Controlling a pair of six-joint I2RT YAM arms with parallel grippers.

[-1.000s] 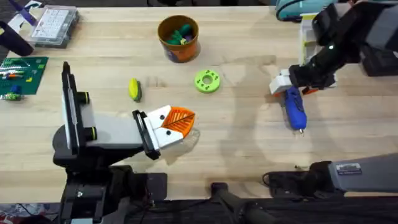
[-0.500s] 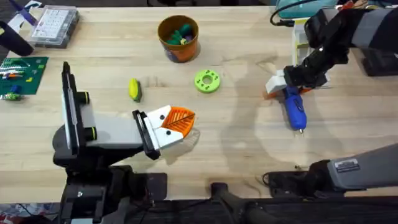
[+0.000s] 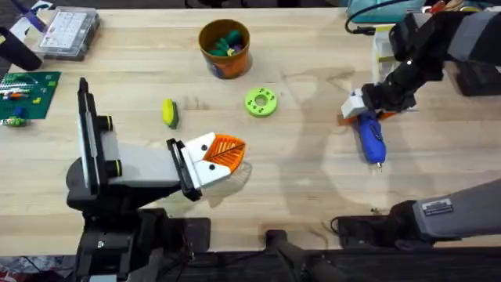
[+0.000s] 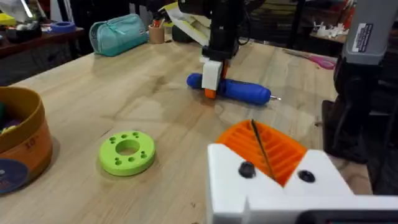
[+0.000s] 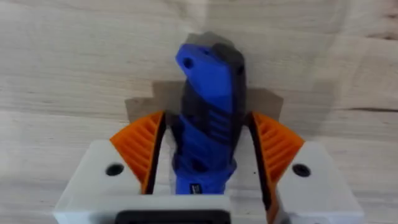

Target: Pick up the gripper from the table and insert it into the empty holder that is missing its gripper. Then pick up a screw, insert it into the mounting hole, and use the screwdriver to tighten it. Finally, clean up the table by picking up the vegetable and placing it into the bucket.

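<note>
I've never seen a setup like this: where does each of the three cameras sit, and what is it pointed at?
Overhead: above the table, looking down; both arms show.
Left wrist: on the left arm, looking across the table past its own left gripper.
Right wrist: on the right arm, looking down at the screwdriver between its right gripper pads.
Shared: the screwdriver appears in all three.

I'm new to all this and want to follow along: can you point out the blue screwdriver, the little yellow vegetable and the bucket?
screwdriver (image 3: 371,139), overhead view, middle of its blue body.
vegetable (image 3: 168,111), overhead view, its yellow middle.
bucket (image 3: 228,66), overhead view, its orange outer wall.
</note>
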